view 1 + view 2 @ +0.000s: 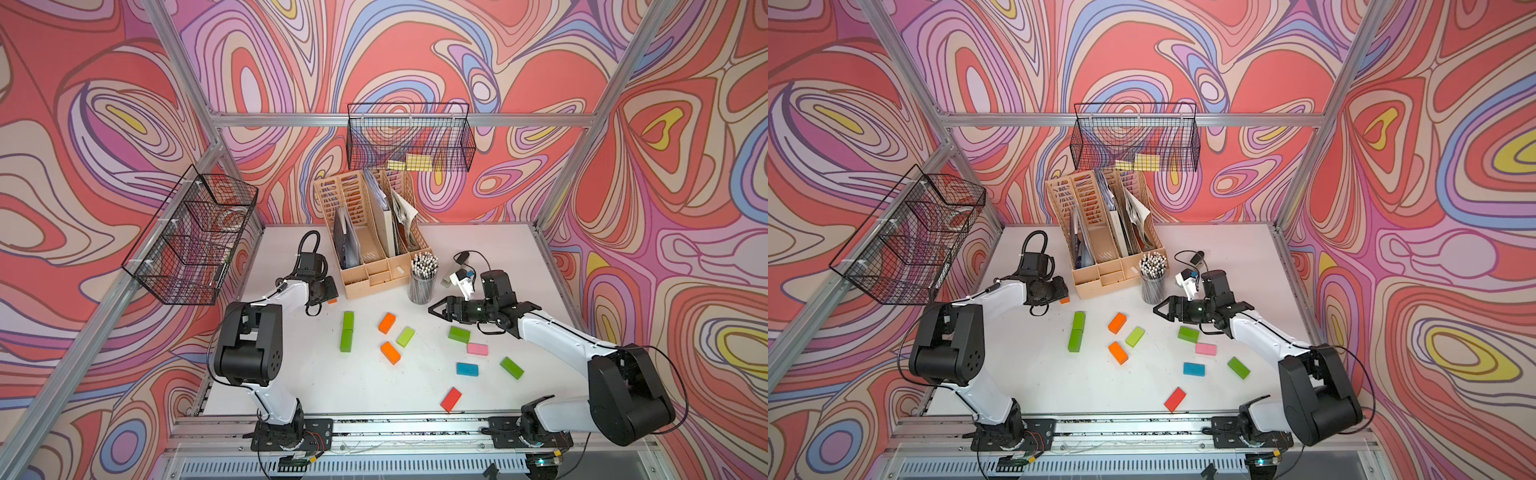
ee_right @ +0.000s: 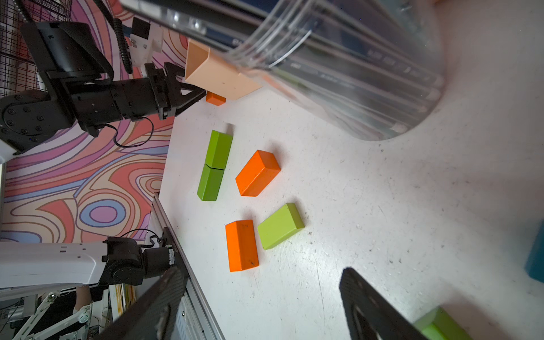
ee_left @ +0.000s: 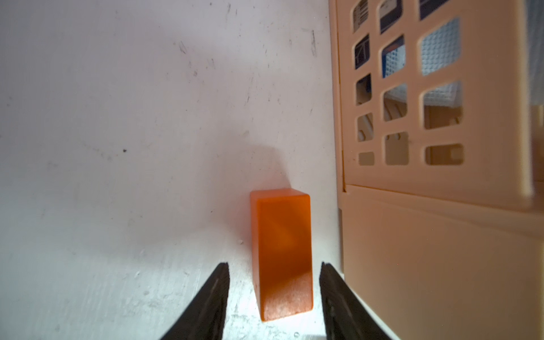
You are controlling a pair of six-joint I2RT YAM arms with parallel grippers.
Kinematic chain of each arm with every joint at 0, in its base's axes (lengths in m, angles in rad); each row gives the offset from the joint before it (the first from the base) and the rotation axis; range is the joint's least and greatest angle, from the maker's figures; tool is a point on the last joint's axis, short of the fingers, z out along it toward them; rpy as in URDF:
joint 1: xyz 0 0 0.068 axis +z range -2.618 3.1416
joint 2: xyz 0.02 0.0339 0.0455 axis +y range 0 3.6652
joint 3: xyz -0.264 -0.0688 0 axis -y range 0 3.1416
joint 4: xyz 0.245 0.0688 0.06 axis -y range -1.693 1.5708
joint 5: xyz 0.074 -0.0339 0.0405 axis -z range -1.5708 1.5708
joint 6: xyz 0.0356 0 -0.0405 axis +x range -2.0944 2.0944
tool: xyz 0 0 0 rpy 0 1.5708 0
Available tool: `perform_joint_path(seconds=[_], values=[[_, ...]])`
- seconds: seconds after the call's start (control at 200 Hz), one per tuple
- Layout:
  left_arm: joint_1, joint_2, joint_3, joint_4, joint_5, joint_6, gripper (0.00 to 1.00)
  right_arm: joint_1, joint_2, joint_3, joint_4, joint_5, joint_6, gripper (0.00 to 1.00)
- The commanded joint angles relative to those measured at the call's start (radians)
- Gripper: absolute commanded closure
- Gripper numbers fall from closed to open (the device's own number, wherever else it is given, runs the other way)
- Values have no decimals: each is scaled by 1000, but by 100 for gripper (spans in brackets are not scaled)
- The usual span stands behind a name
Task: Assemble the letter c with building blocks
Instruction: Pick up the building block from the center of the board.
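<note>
**Left pincer straddles an orange block hard against the organizer**

The left pincer is spread, with one finger on each side of an orange block that lies flat on the bench. A sliver of bench shows on both sides of the block, so nothing is pinched. The block lies just beside the base wall of the beige organizer, and the finger on that side sits in the narrow strip between block and wall. On the block's other side the bench runs bare.

The right pincer is spread wide and holds nothing. It hangs over the bench near the pencil cup.

The remaining blocks lie loose mid-bench in both top views:
- Two green blocks touch end to end in one straight line.
- A second orange block, a lime block and a third orange block sit near each other but apart.
- Toward the right arm lie a dark green block, a pink block, a blue block and a slanted green block.
- A red block lies nearest the front edge.

Bare bench spreads between the green line and the front edge.
</note>
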Motion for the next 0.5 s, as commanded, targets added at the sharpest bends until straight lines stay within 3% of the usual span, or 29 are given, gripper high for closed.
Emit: perform_joint_path(seconds=[0.0, 0.496], values=[[-13, 35, 54, -73, -44, 21, 50, 2, 16, 17, -7, 6, -14, 12], [-27, 152, 169, -189, -73, 11, 60, 3, -3, 9, -7, 7, -15, 12]])
